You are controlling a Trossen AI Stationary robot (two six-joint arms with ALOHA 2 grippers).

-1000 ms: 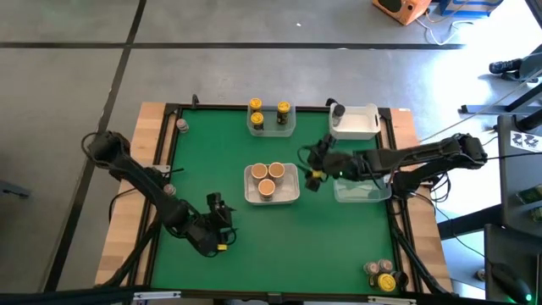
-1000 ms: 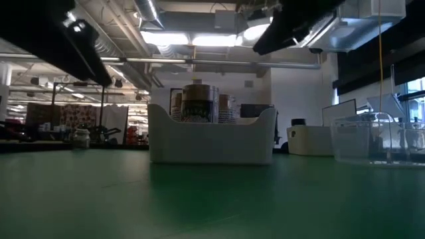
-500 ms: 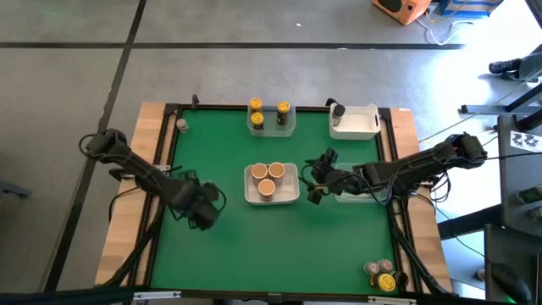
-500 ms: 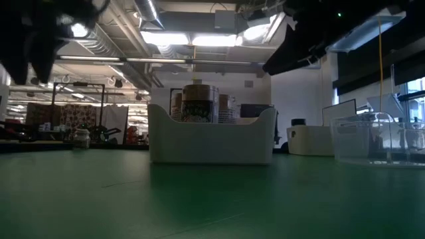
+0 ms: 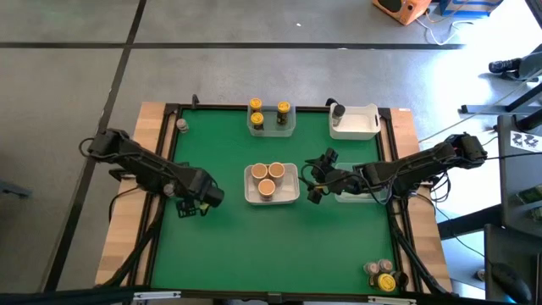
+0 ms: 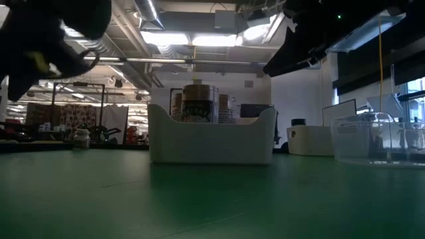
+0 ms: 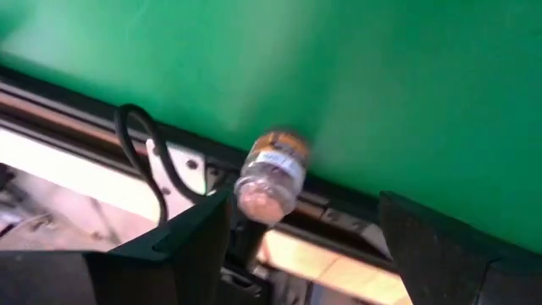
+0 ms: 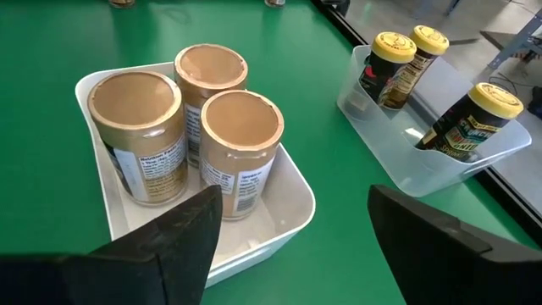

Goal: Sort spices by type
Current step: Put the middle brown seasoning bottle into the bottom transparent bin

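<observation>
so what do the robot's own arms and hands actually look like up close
Both arms are dark, near-black jointed links with black cables trailing along them. The left hand shows a small yellow mark and pale patches near its tip. The right hand is black with a yellow spot too. In both wrist views, each hand's two fingers are broad, flat and matte black.

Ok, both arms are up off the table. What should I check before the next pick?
1. Right gripper open, empty: ok.
2. Left gripper open, empty: ok.
3. Three tan-capped jars upright together in the white tub: ok.
4. Three yellow-capped jars together in the clear tub: ok.
5. Two lone jars just inside the table's frame, outside any tub: not ok; their type, cannot tell.
6. Corner jars outside any tub: not ok.
</observation>
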